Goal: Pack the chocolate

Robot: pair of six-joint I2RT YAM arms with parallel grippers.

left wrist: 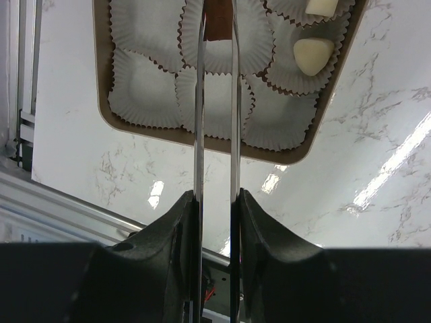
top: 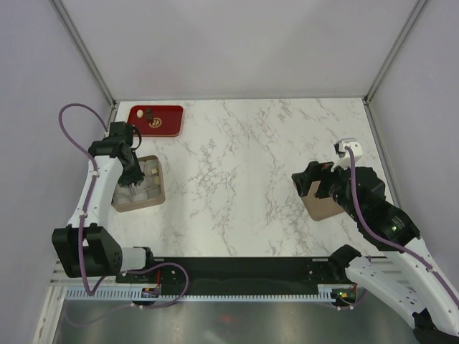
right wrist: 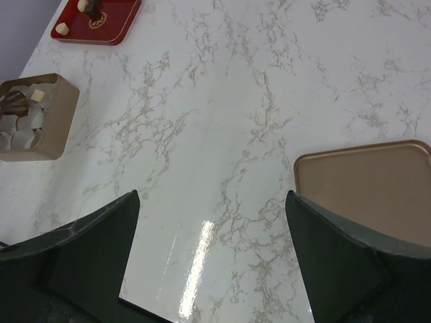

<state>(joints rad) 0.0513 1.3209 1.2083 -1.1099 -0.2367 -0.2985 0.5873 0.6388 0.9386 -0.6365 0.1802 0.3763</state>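
Observation:
A tan box [top: 159, 195] of white paper cups sits at the left. My left gripper [top: 135, 175] hangs over it, its thin fingers [left wrist: 199, 101] shut on a brown chocolate [left wrist: 217, 19] above a cup. Two cream chocolates [left wrist: 313, 55] lie in cups of the box [left wrist: 202, 140]. More chocolate pieces [top: 145, 114] lie on the red tray [top: 166, 122], which also shows in the right wrist view [right wrist: 108, 30]. My right gripper [top: 305, 185] is open and empty [right wrist: 212, 202] above the marble, beside the flat tan lid [right wrist: 367, 188].
The lid [top: 320, 206] lies at the right, partly under my right arm. The box shows far left in the right wrist view [right wrist: 54, 124]. Grey walls close in the table at the back and both sides. A metal rail [left wrist: 60, 202] runs along the near edge.

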